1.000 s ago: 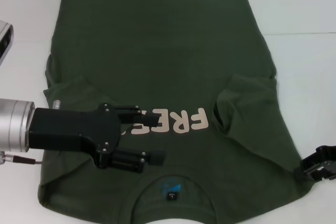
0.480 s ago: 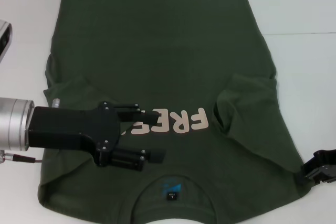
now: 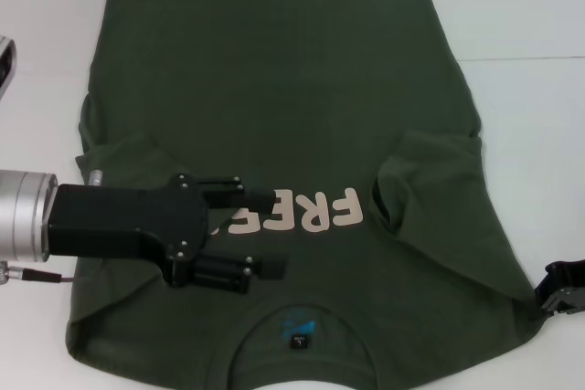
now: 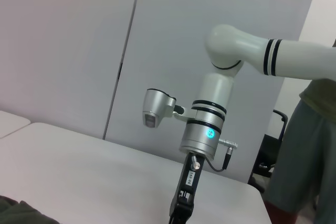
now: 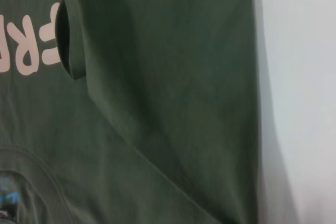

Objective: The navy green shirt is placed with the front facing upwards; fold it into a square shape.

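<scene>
Shirt [image 3: 292, 89] beneath open left jaws

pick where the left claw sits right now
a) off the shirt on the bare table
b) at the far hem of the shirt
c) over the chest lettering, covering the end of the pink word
c: in the head view the left claw hovers open over the navy green shirt, hiding the end of the pink lettering.

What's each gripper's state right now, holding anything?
Left gripper: open above the navy green shirt, holding nothing.
Right gripper: at the shirt's right edge; state cannot be told.
</scene>
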Controlling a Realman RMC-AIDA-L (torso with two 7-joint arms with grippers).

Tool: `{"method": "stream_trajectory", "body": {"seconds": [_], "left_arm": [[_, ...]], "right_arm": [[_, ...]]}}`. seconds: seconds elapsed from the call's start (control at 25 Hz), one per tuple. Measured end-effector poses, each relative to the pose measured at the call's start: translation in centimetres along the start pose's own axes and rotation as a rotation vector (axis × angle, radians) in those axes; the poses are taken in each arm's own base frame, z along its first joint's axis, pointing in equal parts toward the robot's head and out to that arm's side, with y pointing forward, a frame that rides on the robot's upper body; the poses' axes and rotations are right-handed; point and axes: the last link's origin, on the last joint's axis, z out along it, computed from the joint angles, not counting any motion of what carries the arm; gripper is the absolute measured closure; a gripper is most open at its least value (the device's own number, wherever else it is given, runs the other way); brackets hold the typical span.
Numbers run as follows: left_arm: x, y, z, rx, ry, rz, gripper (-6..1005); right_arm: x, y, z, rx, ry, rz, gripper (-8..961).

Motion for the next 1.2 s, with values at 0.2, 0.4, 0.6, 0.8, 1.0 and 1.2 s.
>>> {"method": "stream_trajectory", "body": {"seconds": [0.2,0.4,0.6,0.8,1.0,1.2], "left_arm": [[-0.1,-0.2,-0.2,0.021,0.010,-0.013,138],[-0.1,-0.8,-1.5,0.098,0.066,-0.099,138],[-0.6,-1.1,-3.4,0.173,0.125,-0.267,138],[-1.5,-1.0,-5.6,0.233,0.115,-0.502,138],[-3.0,-0.7,-8.5,0.388,0.029,-0.743,138],[-4.3,-0.3,-11.0,0.501,-0.038,-0.946,138]], "right_arm": [[0.0,-0.1,-0.1,0.002,-0.004,-0.013,913],[0.1,-0.2,-0.2,-0.006,-0.007,-0.044,913],[0.2,-0.2,-0.5,-0.023,-0.013,-0.083,913],[0.1,0.3,-0.4,-0.038,-0.024,-0.120,912],[-0.2,0.8,-0.5,-0.069,-0.045,-0.144,912],[-0.5,1.0,-0.6,-0.083,-0.062,-0.161,912]]}}
